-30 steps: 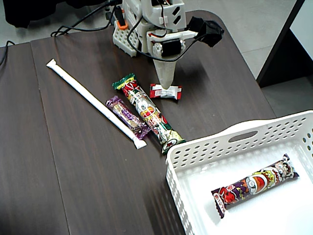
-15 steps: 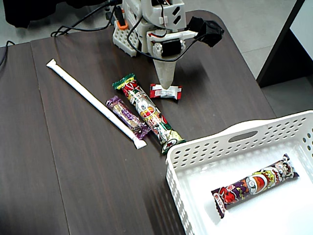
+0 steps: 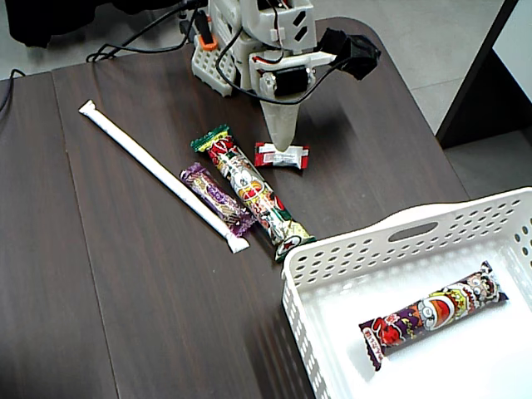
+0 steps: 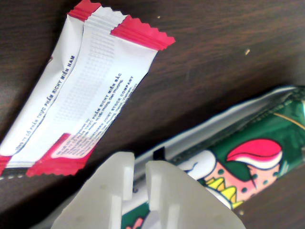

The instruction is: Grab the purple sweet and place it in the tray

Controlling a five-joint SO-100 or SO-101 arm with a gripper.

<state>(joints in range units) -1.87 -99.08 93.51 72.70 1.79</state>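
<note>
The purple sweet (image 3: 218,199) is lying on the dark surface (image 3: 125,316), not in the tray, and in the fixed view it is sitting slantwise between a long white stick (image 3: 158,171) on its left and a long green-and-red sweet (image 3: 253,193) on its right, just beside both. I am not touching it: my claw (image 3: 283,143) is pointing down well apart from it, further up the surface, with its tip hanging over the middle of a small red-and-white sweet (image 3: 283,156). In the wrist view my claw (image 4: 139,167) is showing only a narrow slit between its two white fingers (image 4: 107,191) and is gripping nothing; the red-and-white wrapper (image 4: 81,95) is lying to the upper left and the green sweet (image 4: 252,157) is running off to the right. The white perforated tray (image 3: 399,229) is standing at the lower right in the fixed view, carrying one dark printed sweet (image 3: 432,314).
</note>
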